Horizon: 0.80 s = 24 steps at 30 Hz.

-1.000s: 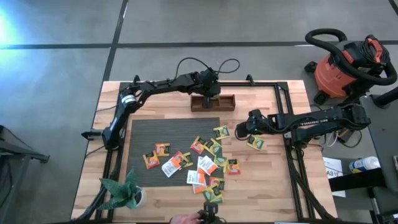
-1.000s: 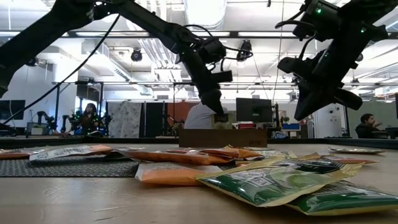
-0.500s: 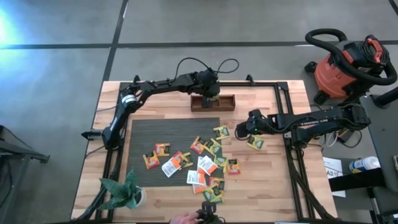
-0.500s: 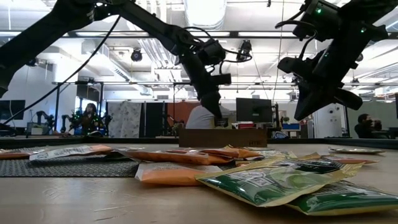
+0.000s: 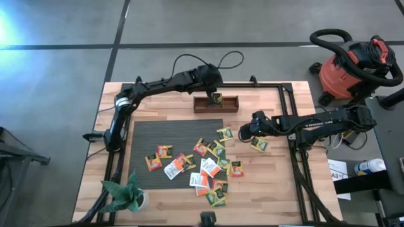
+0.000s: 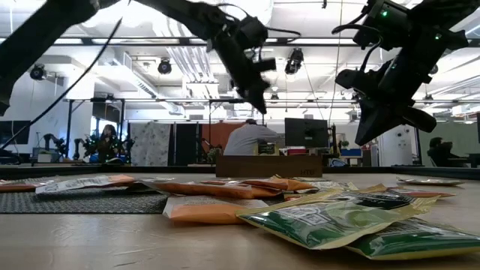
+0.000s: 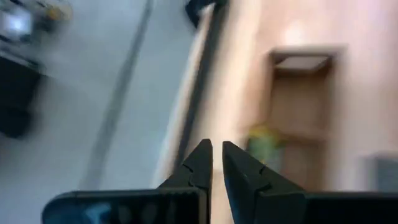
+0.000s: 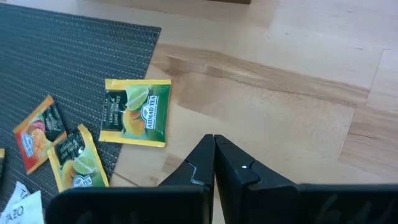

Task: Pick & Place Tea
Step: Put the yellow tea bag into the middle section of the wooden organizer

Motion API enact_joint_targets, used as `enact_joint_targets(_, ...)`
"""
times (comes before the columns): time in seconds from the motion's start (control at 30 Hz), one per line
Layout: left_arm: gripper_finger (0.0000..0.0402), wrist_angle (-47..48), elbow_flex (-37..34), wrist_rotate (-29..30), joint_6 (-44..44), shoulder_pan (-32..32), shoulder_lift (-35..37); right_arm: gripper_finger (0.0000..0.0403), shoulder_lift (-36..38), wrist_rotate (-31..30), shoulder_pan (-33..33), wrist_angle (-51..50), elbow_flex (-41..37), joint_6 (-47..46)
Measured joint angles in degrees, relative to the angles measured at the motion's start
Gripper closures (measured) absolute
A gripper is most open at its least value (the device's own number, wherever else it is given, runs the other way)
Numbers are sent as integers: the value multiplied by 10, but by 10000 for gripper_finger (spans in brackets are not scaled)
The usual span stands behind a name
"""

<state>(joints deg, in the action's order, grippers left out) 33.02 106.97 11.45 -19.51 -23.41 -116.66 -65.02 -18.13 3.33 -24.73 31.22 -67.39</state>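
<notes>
Wooden table (image 5: 164,202), one grey mat (image 5: 151,135), one brown tray (image 5: 216,104), two arms

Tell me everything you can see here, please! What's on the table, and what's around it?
Tea packets: about fifteen; green, orange-red, yellow, white; scattered on the mat's right part and the wood beside it.
Boxed packet: one, green-yellow, inside the wooden box.
Mat: one, dark grey, mid-table.
Wooden box: one, brown, by the table's far edge.
Plant: one, green, near-left corner.
Table: one, light wood.
Vacuum: one, red and black, on the floor to the right.
People: at least two, one in a light top, in the room behind.
Left gripper: one, dark, above the box.
Right gripper: one, dark, shut, empty, over bare wood.
</notes>
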Motion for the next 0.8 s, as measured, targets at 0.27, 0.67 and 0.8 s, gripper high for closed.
enact_joint_targets(0.27,368,-38,-66,-305,245,52,18,394,-26,41,4,35,-10,23)
enact_joint_targets(0.67,325,-85,-203,-243,397,106,16,319,-179,152,13,190,-3,35)
enact_joint_targets(0.8,322,-121,-253,-238,454,106,16,298,-215,150,13,211,5,34)
